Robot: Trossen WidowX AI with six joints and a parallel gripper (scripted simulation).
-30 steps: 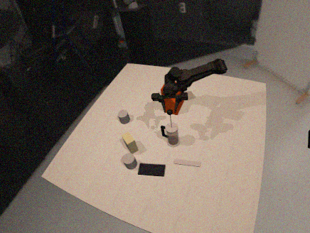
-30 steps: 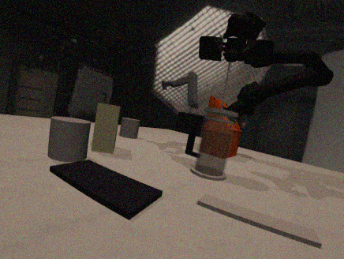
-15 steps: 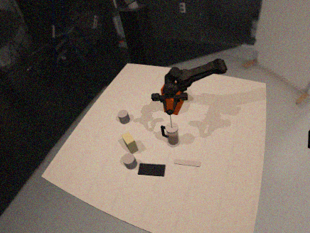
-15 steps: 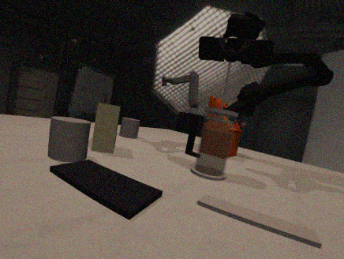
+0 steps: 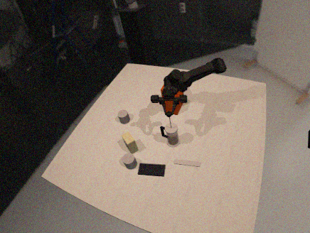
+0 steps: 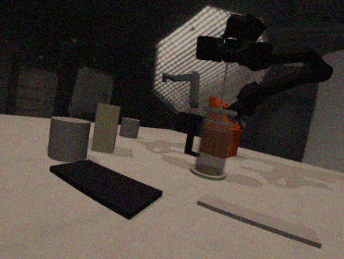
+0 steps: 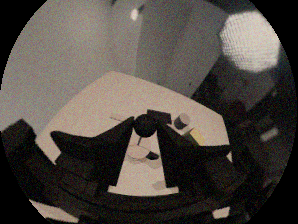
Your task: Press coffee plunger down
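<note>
The coffee press (image 5: pixel 172 136) (image 6: pixel 213 152) stands upright on the pale table top, a clear cylinder with a black handle (image 6: pixel 190 136) on one side. Its thin plunger rod (image 5: pixel 170 121) (image 6: pixel 224 84) rises tall out of the lid (image 7: pixel 138 152), so the plunger is up. The round black knob (image 7: pixel 145 125) tops the rod. My gripper (image 5: pixel 169 114) (image 7: pixel 145 120) is above the press, with its fingertips against both sides of the knob, shut on it. In the exterior view the dark gripper hides the knob.
An orange object (image 5: pixel 178 106) (image 6: pixel 233 140) is behind the press. Two grey cylinders (image 5: pixel 124 116) (image 6: pixel 69 139) and a yellowish block (image 5: pixel 130 143) (image 6: pixel 106 128) stand to the handle side. A black slab (image 5: pixel 151 170) (image 6: pixel 106 187) and a pale strip (image 5: pixel 187 163) (image 6: pixel 258 219) lie in front.
</note>
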